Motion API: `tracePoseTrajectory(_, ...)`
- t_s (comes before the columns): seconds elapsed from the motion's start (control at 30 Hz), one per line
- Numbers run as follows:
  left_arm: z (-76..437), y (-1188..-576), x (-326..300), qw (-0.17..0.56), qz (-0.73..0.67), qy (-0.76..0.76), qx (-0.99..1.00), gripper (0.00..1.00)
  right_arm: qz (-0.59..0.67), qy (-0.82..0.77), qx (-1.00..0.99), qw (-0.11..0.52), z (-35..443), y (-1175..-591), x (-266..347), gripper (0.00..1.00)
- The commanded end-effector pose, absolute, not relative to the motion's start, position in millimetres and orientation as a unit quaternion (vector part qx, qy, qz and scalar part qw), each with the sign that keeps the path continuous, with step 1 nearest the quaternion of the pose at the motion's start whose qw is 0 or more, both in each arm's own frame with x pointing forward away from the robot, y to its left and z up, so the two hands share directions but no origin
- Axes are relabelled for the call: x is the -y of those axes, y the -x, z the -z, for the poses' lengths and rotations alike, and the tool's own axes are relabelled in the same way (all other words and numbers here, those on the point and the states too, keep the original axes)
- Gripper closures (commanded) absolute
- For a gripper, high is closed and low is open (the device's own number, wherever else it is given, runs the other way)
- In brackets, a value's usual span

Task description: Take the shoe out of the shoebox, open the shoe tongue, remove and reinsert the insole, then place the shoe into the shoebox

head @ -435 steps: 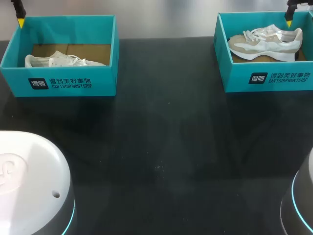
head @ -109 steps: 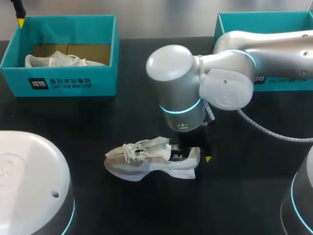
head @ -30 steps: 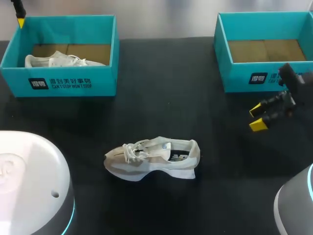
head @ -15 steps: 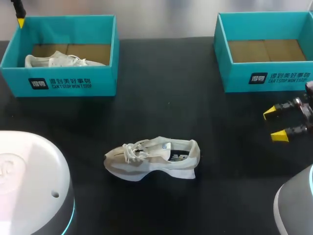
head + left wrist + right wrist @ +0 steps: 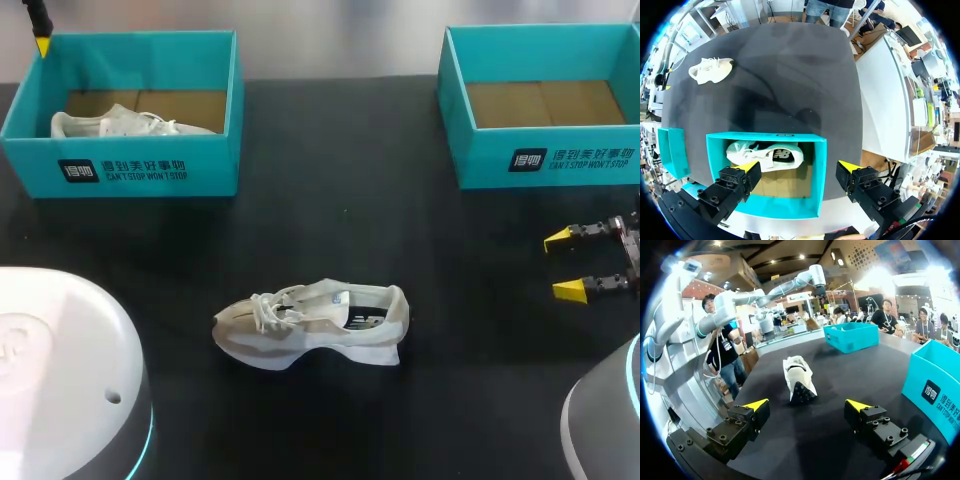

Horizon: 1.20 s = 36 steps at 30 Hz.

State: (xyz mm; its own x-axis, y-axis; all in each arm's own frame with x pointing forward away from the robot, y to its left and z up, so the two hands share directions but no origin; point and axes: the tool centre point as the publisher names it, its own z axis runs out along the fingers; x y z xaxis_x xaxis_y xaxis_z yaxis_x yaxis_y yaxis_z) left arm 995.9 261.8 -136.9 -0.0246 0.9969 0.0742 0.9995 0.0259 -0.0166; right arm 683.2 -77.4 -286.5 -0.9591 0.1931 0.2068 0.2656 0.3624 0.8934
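Note:
A beige and white shoe stands on its sole on the black table, toe toward the left, opening facing the camera. The right wrist view shows the shoe well ahead of my right gripper, heel end nearest. My right gripper hovers open and empty at the table's right edge, below the empty right teal shoebox. My left gripper is open above the left teal shoebox, which holds a second white shoe. In the head view only one left fingertip shows at that box's far corner.
The left shoebox with its white shoe stands at the back left. My arms' rounded bases fill the near left corner and the near right corner.
My right gripper has drawn back to the right and slightly nearer, away from the shoe, staying open. The shoe and the left arm have not moved.

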Motion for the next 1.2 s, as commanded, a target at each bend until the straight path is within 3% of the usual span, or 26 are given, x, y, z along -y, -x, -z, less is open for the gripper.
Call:
tracePoseTrajectory(0.03, 136, -996, -262, 0.033, 0.021, 0.698, 0.715, 0.00, 0.548, 0.138, 0.825, 0.006, 304, -685, 88, 0.00)
tracePoseTrajectory(0.43, 136, -996, -262, 0.033, 0.021, 0.698, 0.715, 0.00, 0.560, 0.109, 0.821, 0.016, 357, -688, 99, 0.00)
tracePoseTrajectory(0.7, 136, -996, -262, 0.033, 0.021, 0.698, 0.715, 0.00, 0.579, 0.088, 0.810, -0.013, 368, -682, 93, 0.00)
tracePoseTrajectory(1.2, 136, -996, -262, 0.033, 0.021, 0.698, 0.715, 0.00, 0.575, 0.039, 0.817, -0.002, 372, -671, 27, 0.00)
